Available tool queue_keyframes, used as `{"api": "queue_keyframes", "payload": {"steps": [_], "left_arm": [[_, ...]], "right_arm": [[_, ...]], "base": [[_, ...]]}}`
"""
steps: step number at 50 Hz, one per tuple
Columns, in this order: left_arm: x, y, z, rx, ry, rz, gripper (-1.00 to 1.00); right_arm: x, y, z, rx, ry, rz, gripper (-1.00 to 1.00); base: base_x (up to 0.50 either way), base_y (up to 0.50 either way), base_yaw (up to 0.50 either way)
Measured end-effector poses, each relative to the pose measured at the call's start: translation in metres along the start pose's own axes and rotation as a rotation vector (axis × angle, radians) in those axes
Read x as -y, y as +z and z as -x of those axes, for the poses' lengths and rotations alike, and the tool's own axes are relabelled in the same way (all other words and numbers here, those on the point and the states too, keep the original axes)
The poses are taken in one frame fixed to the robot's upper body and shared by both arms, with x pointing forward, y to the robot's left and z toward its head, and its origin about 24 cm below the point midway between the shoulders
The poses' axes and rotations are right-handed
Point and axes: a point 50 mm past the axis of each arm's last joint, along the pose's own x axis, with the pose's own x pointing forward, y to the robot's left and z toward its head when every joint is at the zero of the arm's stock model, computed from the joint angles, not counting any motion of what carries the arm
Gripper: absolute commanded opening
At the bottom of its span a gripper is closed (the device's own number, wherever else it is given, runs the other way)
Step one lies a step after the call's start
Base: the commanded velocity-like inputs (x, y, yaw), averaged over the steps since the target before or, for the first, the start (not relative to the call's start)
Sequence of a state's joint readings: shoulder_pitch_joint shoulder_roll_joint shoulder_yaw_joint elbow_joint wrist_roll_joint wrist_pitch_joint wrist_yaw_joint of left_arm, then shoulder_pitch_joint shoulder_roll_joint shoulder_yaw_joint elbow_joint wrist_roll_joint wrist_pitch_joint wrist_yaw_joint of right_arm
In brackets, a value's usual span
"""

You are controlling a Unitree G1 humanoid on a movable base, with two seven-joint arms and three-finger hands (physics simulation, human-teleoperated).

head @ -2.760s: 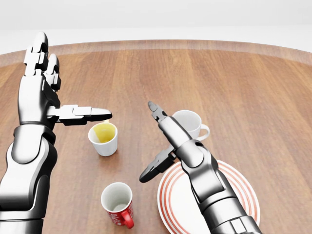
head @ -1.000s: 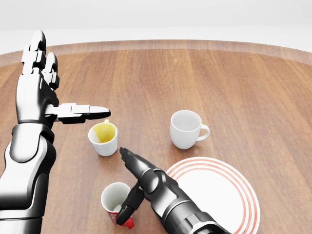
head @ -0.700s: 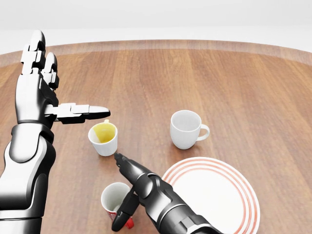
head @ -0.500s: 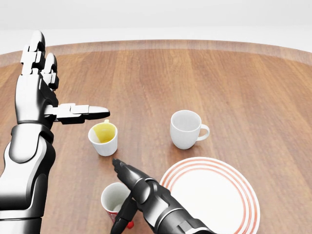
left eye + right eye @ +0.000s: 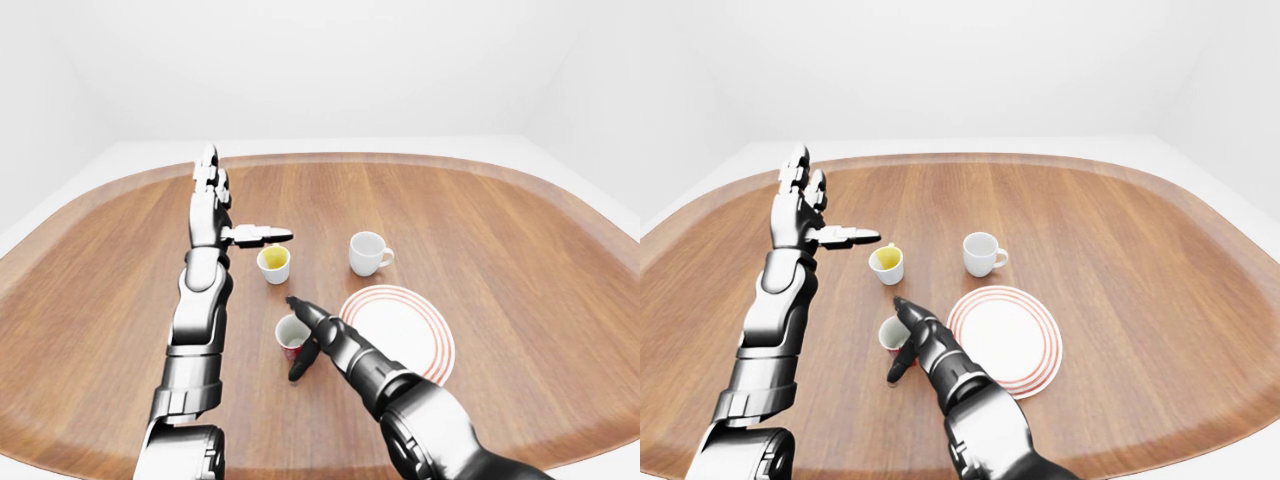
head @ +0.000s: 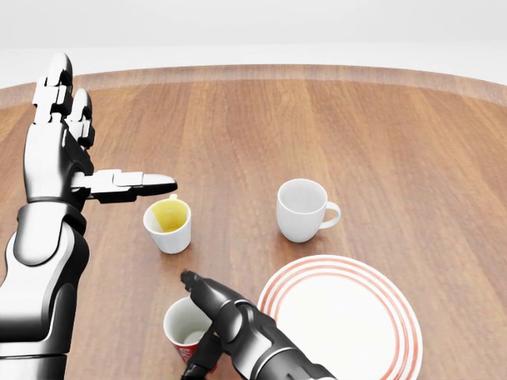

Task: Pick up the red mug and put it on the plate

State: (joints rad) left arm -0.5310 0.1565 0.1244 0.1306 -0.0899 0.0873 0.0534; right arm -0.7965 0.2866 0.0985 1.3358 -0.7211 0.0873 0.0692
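Observation:
The red mug (image 6: 184, 326), white inside, stands upright at the bottom of the head view, left of the white plate with red rings (image 6: 348, 317). My right hand (image 6: 195, 324) reaches in from the bottom edge and lies against the mug's right side. Its fingers are spread, one finger (image 6: 192, 283) along the rim's top right and the thumb (image 6: 207, 350) low over the handle side, not closed round it. The handle is hidden behind the hand. My left hand (image 6: 103, 150) is open and raised at the left, its thumb pointing right above the small cup.
A white cup with a yellow inside (image 6: 168, 224) stands above the red mug. A white mug (image 6: 301, 209) stands above the plate, handle to the right. All rest on a large oval wooden table (image 5: 500, 220) with a raised rim.
My right hand has moved from above the plate down and left to the red mug, and now covers its right side. The left arm and the cups have stayed put.

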Motion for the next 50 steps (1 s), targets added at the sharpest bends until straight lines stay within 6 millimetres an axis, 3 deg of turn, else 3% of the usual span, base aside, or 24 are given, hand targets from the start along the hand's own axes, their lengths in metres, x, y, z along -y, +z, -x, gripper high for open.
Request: {"api": "queue_keyframes", "payload": {"steps": [1, 2, 26, 50], "left_arm": [[0.0, 0.0, 0.0, 0.0, 0.0, 0.0, 1.0], [0.0, 0.0, 0.0, 0.0, 0.0, 0.0, 1.0], [0.002, 0.003, 0.001, 0.013, -0.004, -0.002, 1.0], [0.003, 0.005, 0.0, 0.021, -0.006, -0.003, 1.0]], "right_arm": [[0.001, 0.0, 0.0, 0.001, -0.005, -0.001, -0.62], [0.002, 0.001, 0.0, 0.003, -0.011, -0.002, -1.0], [0.001, -0.005, 0.0, -0.017, 0.011, 0.02, -1.0], [0.035, 0.009, 0.002, 0.042, -0.082, -0.054, -1.0]], "base": [[0.0, 0.0, 0.0], [0.0, 0.0, 0.0], [0.0, 0.0, 0.0], [0.0, 0.0, 0.0]]}}
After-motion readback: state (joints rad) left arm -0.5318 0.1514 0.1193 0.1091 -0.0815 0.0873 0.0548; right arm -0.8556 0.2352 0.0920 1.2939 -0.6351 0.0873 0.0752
